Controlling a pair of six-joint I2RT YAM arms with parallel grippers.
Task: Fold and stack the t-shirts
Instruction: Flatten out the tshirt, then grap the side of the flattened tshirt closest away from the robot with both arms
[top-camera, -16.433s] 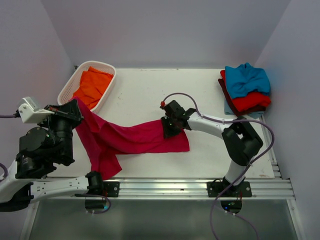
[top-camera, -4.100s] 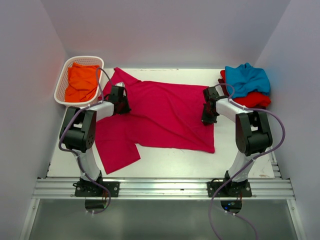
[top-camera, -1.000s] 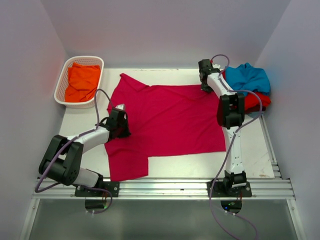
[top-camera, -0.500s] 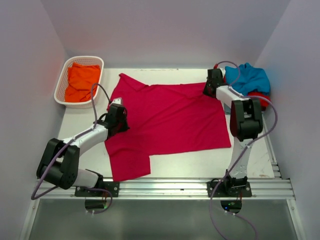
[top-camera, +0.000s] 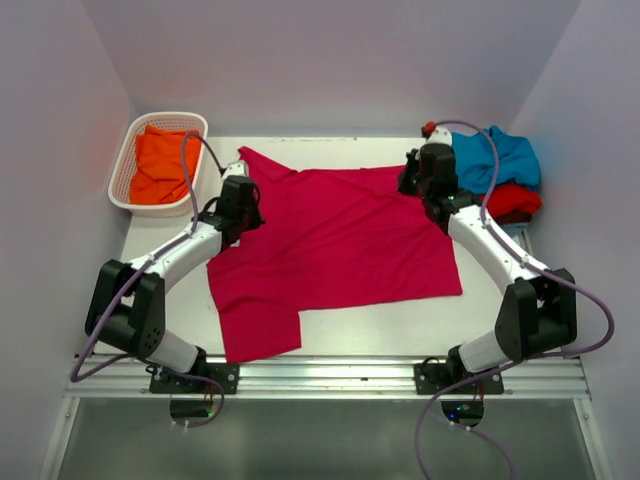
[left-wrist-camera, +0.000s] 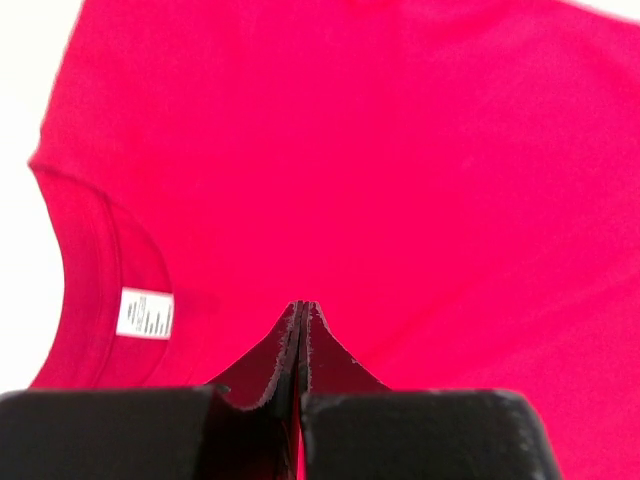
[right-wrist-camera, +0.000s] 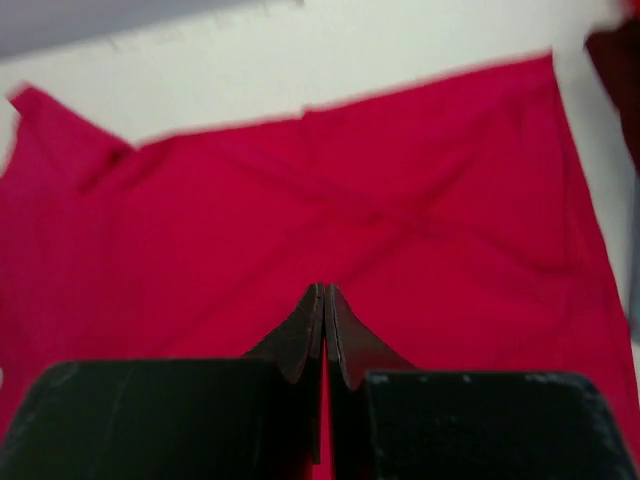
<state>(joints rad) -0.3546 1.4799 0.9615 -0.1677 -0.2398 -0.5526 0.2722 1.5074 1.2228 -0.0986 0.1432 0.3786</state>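
Observation:
A crimson-pink t-shirt (top-camera: 340, 240) lies spread flat on the white table, its collar toward the left. Its white neck label (left-wrist-camera: 145, 312) shows in the left wrist view. My left gripper (top-camera: 243, 203) is shut and empty over the shirt's left shoulder; its jaws (left-wrist-camera: 303, 306) are pressed together above the cloth. My right gripper (top-camera: 412, 182) is shut and empty over the shirt's far right corner; in the right wrist view (right-wrist-camera: 323, 290) the shirt (right-wrist-camera: 400, 200) lies below it. An orange t-shirt (top-camera: 165, 165) lies in the basket. A teal-blue t-shirt (top-camera: 495, 158) tops a red one (top-camera: 515, 200) at the far right.
The white lattice basket (top-camera: 122, 182) stands at the far left corner. The folded stack sits against the right wall. A metal rail (top-camera: 330, 375) runs along the near edge. Purple walls close in the table on three sides.
The left gripper has moved down and to the right, over the shirt's left side. The right arm has swung round and its gripper has shifted right and farther back, to the far right corner. The shirt lies much as before.

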